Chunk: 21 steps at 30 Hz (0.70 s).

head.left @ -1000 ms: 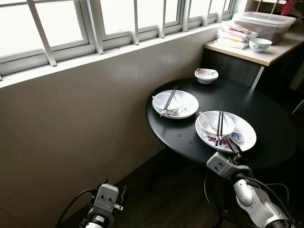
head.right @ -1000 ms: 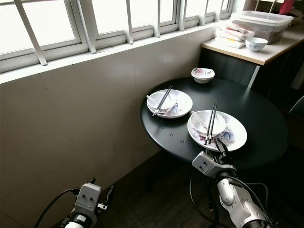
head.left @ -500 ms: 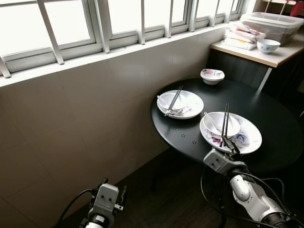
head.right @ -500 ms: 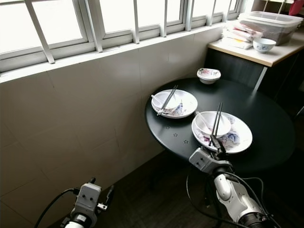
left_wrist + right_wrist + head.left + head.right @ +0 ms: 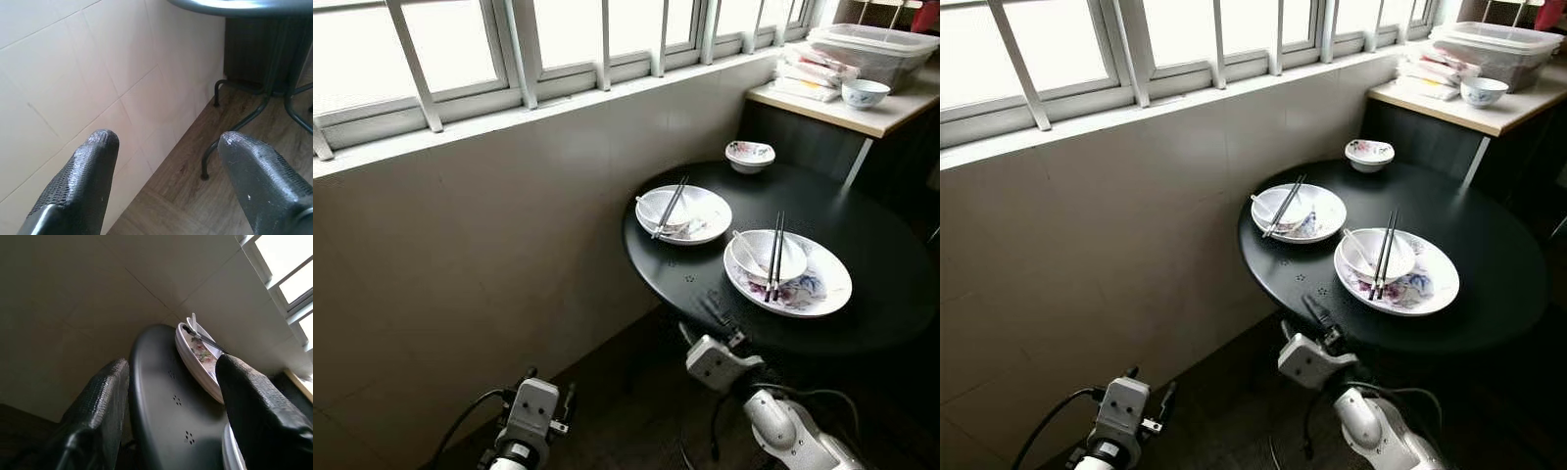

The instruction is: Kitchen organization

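Observation:
On the round black table stand two white floral plates. The near plate carries a bowl with a spoon and black chopsticks laid across it. The far plate also holds a bowl, spoon and chopsticks. A small floral bowl sits at the table's far side. My right gripper is open and empty at the table's front-left edge, left of the near plate; its wrist view looks along the rim toward the far plate. My left gripper hangs open beside the tiled wall.
A tiled wall under a row of windows runs along the left. A counter behind the table holds a clear lidded container, stacked packets and a small bowl. The table's metal legs stand on wooden floor.
My right gripper has drawn back from the near plate's front rim and moved left, to the table's front-left edge. The dishes and left arm have not moved.

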Motion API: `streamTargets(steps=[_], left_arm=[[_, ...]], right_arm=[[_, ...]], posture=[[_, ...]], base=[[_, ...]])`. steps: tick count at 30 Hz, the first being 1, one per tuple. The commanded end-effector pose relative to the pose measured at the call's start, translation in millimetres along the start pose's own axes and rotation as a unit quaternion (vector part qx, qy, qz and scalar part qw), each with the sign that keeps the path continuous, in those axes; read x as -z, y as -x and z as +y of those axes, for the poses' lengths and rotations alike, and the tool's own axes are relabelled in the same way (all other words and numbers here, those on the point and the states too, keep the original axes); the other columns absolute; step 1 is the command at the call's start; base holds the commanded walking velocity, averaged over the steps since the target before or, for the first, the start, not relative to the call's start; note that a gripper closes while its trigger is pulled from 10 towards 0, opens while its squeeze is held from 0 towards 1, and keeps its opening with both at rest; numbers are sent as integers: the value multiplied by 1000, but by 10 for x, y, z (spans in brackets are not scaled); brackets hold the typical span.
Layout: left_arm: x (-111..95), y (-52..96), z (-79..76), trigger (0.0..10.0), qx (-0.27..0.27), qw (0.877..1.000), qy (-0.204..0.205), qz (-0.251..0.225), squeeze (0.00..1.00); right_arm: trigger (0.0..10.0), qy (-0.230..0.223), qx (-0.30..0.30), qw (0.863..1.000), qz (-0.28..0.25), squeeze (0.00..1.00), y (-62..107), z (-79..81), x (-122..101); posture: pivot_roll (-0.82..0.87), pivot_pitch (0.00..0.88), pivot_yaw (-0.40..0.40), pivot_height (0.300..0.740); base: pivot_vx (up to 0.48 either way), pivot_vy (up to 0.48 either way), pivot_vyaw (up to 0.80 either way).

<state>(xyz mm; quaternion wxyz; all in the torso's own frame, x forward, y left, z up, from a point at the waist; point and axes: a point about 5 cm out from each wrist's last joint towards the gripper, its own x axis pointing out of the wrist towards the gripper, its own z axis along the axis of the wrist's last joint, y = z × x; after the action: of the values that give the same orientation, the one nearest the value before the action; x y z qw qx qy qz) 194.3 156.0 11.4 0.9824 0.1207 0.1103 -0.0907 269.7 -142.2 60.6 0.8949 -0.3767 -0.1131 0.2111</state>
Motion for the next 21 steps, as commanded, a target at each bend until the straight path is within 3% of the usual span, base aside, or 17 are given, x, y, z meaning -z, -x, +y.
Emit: streamTargets(steps=[1,2,3,5,8,11,21], left_arm=[[16,7,2,10000,1,1000,0,5,0],[16,8,3,10000,1,1000,0,5,0],[15,10,3,10000,0,1000,0,5,0],[15,11,3,10000,0,1000,0,5,0],[10,19,4,10000,-3,1000,-1,4,0],[9,21,3,10000,-4,1000,-1,3,0],[8,6,-15,10000,1,1000,-15,3,0]], right_arm=[[10000,-38,-21,999,-10,0,17,46,-63],[10000,-52,-29,998,-7,0,32,70,-63],[10000,-94,-59,994,19,0,122,155,-3],[10000,-106,-70,992,26,0,166,184,20],[10000,-150,-105,980,77,0,414,331,153],[10000,-160,-105,978,86,0,464,364,167],[10000,-172,-92,977,81,0,397,298,138]], posture=[[-42,0,17,740],[-42,0,17,740],[-43,0,14,740],[-44,0,14,740],[-45,0,11,740],[-48,0,12,740],[-48,0,12,740]], base=[[0,0,0],[0,0,0],[0,0,0],[0,0,0],[0,0,0],[0,0,0],[0,0,0]])
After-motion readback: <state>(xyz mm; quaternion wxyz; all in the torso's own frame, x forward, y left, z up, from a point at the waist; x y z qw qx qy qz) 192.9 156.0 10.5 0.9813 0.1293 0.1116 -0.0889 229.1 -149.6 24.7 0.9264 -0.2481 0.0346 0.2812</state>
